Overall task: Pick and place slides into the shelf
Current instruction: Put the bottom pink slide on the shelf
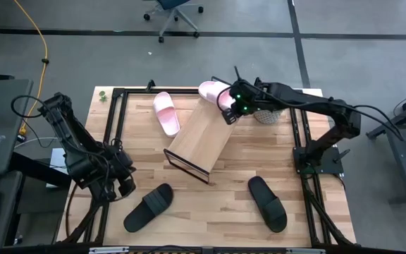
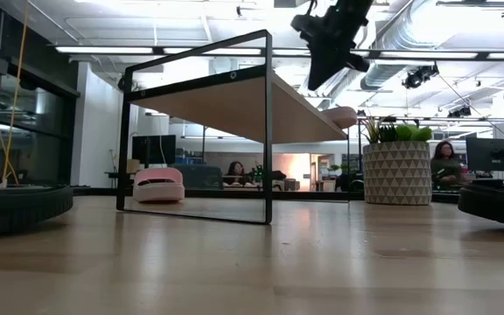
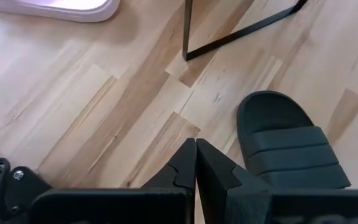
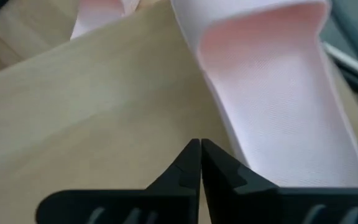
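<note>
Two pink slides (image 1: 166, 113) (image 1: 210, 91), two black (image 1: 149, 207) (image 1: 268, 203) — one shelf (image 1: 201, 134), both claws (image 1: 123, 185) (image 1: 229, 113) clenched empty

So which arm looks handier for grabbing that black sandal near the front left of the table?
The left, probably. Its gripper hangs right beside that black slide, fingers shut, and its wrist camera already sees it. The right gripper is over at the shelf, by a pink slide.

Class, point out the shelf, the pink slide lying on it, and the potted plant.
shelf (image 1: 201, 137), high view, bare middle of board.
pink slide (image 4: 278, 93), right wrist view, footbed.
potted plant (image 2: 396, 173), low view, patterned pot.
</note>
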Available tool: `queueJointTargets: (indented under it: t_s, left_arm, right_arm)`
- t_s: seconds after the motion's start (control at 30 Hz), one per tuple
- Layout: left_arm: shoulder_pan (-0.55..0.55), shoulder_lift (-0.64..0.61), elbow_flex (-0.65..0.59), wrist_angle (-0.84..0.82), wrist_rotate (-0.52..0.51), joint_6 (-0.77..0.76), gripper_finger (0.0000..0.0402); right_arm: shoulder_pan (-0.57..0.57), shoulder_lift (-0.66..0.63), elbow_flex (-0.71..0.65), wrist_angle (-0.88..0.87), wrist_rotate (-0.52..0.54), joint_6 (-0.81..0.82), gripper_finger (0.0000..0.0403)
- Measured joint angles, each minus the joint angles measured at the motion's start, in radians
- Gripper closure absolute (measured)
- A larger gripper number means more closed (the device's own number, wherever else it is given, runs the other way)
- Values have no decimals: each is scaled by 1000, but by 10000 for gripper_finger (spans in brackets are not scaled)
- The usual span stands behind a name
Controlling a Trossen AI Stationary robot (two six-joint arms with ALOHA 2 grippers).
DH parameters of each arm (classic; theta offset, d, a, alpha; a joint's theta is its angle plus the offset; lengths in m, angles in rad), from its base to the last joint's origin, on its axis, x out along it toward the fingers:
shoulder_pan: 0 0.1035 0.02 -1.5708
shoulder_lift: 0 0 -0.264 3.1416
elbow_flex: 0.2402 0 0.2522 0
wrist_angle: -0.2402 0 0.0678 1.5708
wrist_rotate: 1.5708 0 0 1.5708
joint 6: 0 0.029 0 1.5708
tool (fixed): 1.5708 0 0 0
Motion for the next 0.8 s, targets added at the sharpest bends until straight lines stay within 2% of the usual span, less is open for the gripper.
queueJointTargets:
  t_s: [0.17,0.43,0.8]
  left_arm:
    - [0,-1,0,-10,0,1,401]
    - [0,0,0,-14,0,11,401]
    - [0,0,0,-22,0,26,401]
  right_arm:
    - [0,38,0,1,-53,-1,402]
    - [0,79,0,-15,-78,6,403]
    - [0,83,0,-143,65,32,403]
